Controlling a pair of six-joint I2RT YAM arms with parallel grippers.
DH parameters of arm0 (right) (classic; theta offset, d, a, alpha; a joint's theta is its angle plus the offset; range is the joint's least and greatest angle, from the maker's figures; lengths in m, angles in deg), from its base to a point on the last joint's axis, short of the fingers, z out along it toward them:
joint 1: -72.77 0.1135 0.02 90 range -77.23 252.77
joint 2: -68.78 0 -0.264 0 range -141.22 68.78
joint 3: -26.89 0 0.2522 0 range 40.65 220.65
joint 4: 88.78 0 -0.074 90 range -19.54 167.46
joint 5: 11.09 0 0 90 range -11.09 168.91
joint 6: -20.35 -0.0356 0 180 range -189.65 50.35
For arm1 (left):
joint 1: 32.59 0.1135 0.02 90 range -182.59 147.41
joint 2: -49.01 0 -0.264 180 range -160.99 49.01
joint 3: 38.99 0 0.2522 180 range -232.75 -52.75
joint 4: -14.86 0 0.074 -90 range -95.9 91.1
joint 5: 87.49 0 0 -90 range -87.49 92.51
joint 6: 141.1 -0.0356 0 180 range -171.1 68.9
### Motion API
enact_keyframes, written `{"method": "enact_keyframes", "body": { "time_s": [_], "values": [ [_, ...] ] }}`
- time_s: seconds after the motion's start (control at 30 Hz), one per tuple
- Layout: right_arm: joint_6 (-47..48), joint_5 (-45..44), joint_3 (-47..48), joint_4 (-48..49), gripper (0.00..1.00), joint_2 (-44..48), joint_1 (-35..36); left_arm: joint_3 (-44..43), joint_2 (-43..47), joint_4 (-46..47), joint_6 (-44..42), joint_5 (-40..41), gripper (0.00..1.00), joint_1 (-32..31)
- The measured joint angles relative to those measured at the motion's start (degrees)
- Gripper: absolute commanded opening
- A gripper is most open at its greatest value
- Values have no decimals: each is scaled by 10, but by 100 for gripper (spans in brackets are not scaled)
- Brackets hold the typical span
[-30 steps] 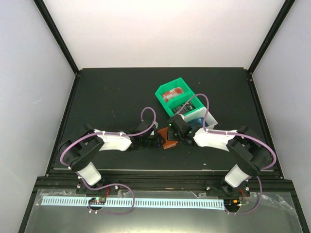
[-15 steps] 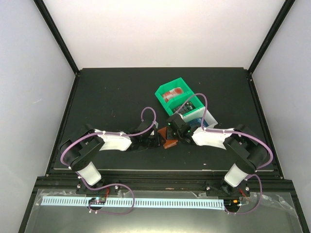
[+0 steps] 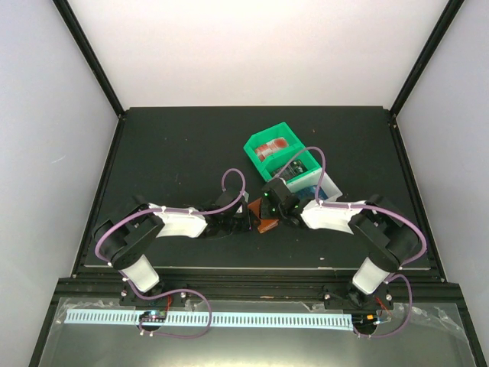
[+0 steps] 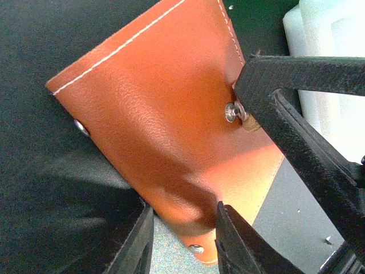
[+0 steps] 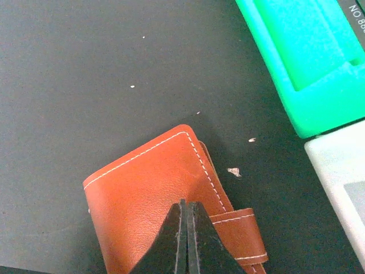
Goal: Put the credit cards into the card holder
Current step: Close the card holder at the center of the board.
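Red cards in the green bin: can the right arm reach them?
Probably yes: the red cards lie uncovered in the open green bin, just beyond the right arm, whose jaws are shut.

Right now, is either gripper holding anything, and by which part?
The left gripper clamps the wallet by one edge. The right gripper is shut at the strap; whether it pinches it cannot be told.

Black jointed arms: white plastic forearm shells, purple looped cables, white cylindrical shoulder links, matte black gripper fingers.
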Motion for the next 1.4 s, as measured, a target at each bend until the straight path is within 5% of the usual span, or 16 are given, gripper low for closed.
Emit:
{"method": "enact_keyframes", "body": {
  "time_s": [1.4],
  "values": [
    [29, 24, -57, 128, 1, -4, 2, -26, -15, -30, 2, -38, 29, 22]
  ]
}}
